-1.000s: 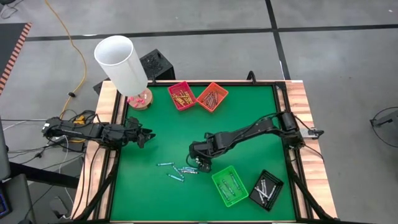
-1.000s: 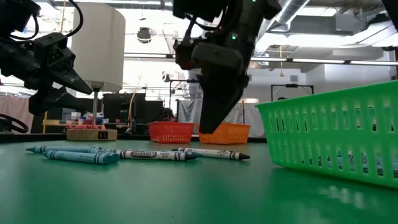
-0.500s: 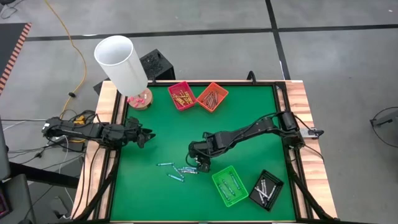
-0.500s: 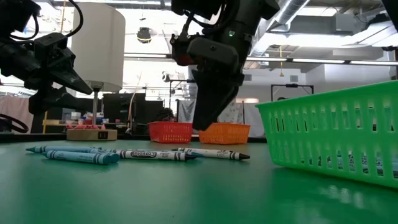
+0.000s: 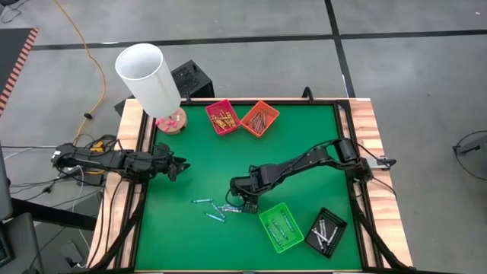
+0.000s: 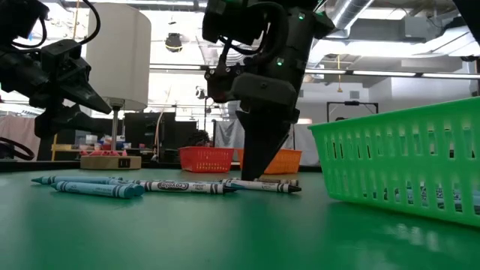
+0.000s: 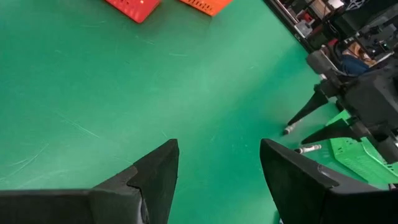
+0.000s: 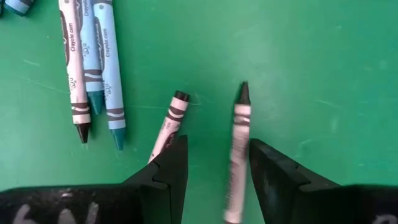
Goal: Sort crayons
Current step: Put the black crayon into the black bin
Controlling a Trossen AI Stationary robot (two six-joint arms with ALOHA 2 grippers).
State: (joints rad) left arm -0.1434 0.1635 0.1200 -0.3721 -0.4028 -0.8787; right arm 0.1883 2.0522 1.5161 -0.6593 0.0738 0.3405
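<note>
Several crayons (image 5: 219, 208) in teal and grey-white wraps lie loose on the green mat; they also show in the low view (image 6: 172, 185). My right gripper (image 5: 245, 202) is open and points down over their right end, its tips at the mat (image 6: 259, 174). In the right wrist view its fingers (image 8: 214, 155) stand on either side of a grey-white crayon with a dark tip (image 8: 239, 134); a second one (image 8: 169, 121) lies by the other finger. My left gripper (image 5: 181, 166) waits open and empty at the table's left edge (image 7: 217, 168). My right gripper comes from above, its open fingers along the grey-white crayon (image 8: 238, 149), which lies flat on the mat. One finger (image 8: 273, 174) stands close beside it; I cannot tell whether it touches.
A green tray (image 5: 280, 227) and a black tray (image 5: 327, 232) stand near the front right, close to my right gripper. A red tray (image 5: 222, 116) and an orange tray (image 5: 259, 118) stand at the far edge. A white lamp (image 5: 147, 76) stands at the far left corner.
My right gripper has gone down to the mat and a little toward the table's near edge, over the right end of the crayon group. A grey-white crayon at its fingers has shifted a little; the others have stayed where they were.
</note>
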